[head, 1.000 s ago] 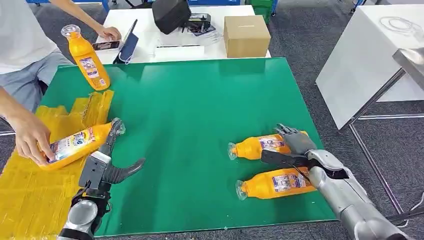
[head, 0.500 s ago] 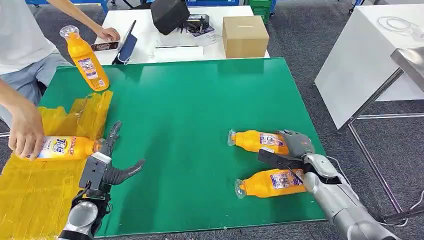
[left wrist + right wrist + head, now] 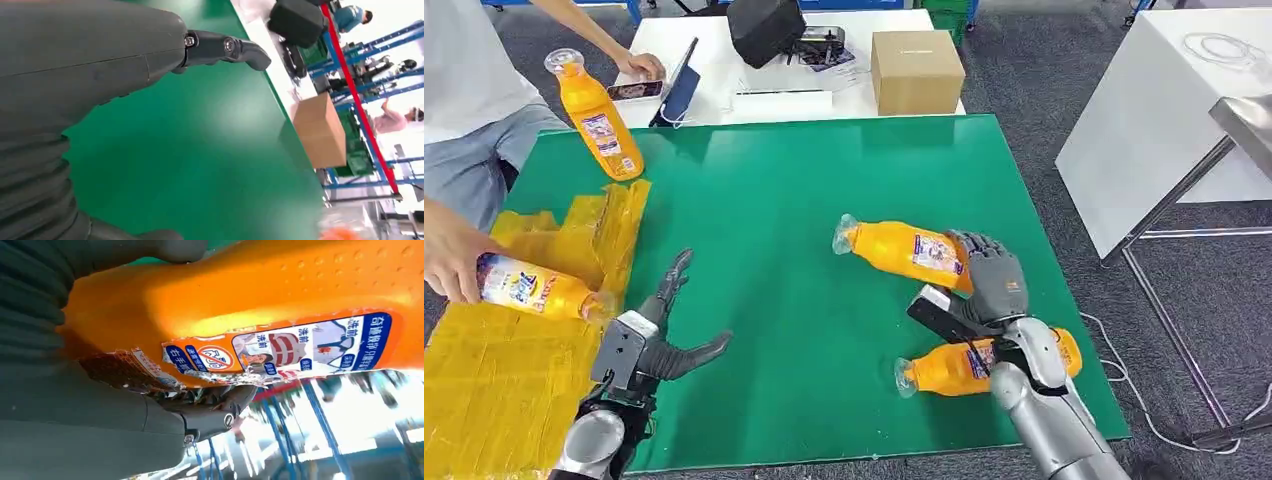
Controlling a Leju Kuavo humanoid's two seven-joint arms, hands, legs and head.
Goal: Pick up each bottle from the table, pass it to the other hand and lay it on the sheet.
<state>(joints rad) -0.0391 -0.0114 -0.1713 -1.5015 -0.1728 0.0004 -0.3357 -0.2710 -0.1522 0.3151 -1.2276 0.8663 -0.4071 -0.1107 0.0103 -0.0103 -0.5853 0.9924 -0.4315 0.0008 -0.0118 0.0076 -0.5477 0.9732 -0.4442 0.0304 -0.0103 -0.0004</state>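
From high on the body we look forward and down over the green table (image 3: pixel 804 200), both arms coming in from below. The left wrist camera sits close behind the left hand (image 3: pixel 90 65) and looks past its fingers (image 3: pixel 235 47) along the same green top toward the cardboard box (image 3: pixel 320 130) — a box we also see at the far edge from the head. The right wrist camera is nearer still — pressed against the orange bottle (image 3: pixel 260 305) in the right hand (image 3: pixel 100 430), fingers under the label.
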